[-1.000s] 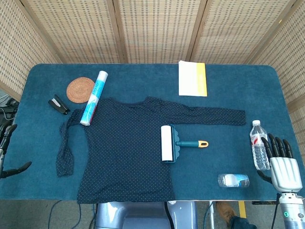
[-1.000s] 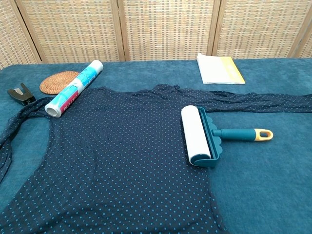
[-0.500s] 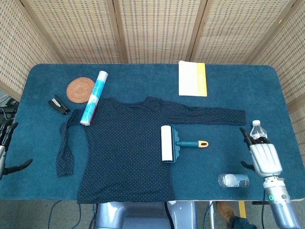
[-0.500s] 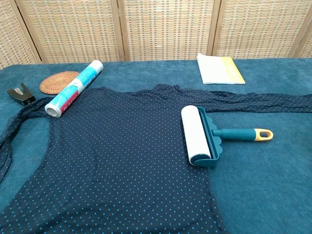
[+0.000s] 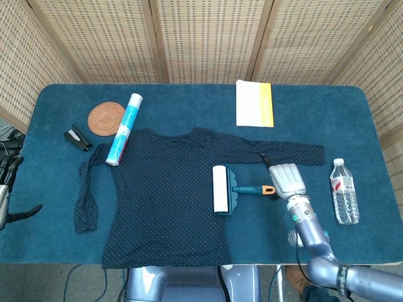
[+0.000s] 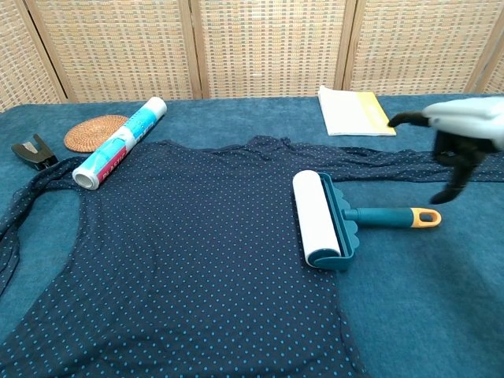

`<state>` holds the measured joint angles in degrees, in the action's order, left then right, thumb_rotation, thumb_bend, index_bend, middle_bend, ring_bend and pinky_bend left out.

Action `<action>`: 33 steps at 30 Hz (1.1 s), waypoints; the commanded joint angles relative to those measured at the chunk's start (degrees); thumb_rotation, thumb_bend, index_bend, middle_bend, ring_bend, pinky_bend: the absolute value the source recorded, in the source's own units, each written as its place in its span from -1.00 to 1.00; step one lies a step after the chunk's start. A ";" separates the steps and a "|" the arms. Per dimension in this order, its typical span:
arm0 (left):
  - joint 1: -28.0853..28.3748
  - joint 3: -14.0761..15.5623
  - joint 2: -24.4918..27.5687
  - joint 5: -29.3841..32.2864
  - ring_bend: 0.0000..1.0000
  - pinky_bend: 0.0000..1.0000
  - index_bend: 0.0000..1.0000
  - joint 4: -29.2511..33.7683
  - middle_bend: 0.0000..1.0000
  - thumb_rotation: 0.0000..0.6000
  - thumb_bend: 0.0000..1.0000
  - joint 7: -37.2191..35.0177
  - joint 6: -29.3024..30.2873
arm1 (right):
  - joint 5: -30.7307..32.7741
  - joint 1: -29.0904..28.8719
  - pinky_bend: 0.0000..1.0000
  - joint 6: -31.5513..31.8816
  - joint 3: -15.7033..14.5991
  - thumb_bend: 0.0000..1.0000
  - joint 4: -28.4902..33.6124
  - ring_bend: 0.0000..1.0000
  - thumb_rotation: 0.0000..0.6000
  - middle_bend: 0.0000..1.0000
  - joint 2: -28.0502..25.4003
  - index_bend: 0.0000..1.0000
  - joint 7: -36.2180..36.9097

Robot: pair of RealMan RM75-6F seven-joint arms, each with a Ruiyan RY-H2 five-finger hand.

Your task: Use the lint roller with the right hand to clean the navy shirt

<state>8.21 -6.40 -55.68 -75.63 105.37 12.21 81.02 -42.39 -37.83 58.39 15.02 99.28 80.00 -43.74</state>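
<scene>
The navy dotted shirt (image 5: 164, 201) lies flat on the blue table, one sleeve stretched out to the right. The lint roller (image 5: 221, 189) rests on the shirt's right edge, its teal handle (image 5: 252, 189) with an orange end pointing right. My right hand (image 5: 286, 178) hovers just above and right of that orange end, fingers apart and holding nothing. In the chest view the right hand (image 6: 465, 138) hangs over the sleeve, its dark fingertips (image 6: 450, 189) a little above the lint roller's (image 6: 319, 216) handle tip. My left hand (image 5: 7, 192) waits open off the table's left edge.
A water bottle (image 5: 344, 199) lies at the front right. At the back stand a white and yellow booklet (image 5: 254, 104), a woven coaster (image 5: 106, 117) and a plastic-wrap roll (image 5: 124, 128) touching the shirt's shoulder. A black stapler (image 5: 78, 138) sits far left.
My right hand has swung from the front right corner beside the bottle leftward to just over the roller's handle end. The roller, the shirt and the left hand have stayed put.
</scene>
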 commanded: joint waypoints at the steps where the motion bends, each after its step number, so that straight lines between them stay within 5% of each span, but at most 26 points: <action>1: 0.36 -0.06 -0.08 0.52 -1.00 -1.00 -1.00 -0.08 -1.00 1.00 -1.00 0.19 -0.57 | 4.72 -3.48 1.00 1.00 -0.13 -0.76 -3.67 1.00 1.00 1.00 5.26 -0.54 -3.15; 5: 0.73 -0.07 -0.19 1.04 -1.00 -1.00 -1.00 -0.26 -1.00 1.00 -1.00 0.35 -1.19 | 6.59 -4.99 1.00 2.65 -0.92 -0.51 -5.46 1.00 1.00 1.00 8.45 -0.27 -3.89; 12: 0.91 0.08 -0.17 1.09 -1.00 -1.00 -1.00 -0.20 -1.00 1.00 -1.00 0.24 -1.28 | 6.65 -6.08 1.00 4.79 -2.72 -0.23 -7.80 1.00 1.00 1.00 10.87 -0.25 -4.25; 33: 1.11 0.31 -0.11 1.31 -1.00 -1.00 -1.00 -0.26 -1.00 1.00 -1.00 0.02 -1.20 | 6.33 -7.36 1.00 4.83 -5.57 -0.12 -13.63 1.00 1.00 1.00 16.02 -0.17 -3.46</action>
<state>9.32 -6.09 -55.79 -74.32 105.12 12.23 79.82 -36.08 -45.16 63.28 9.51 85.71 95.95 -47.23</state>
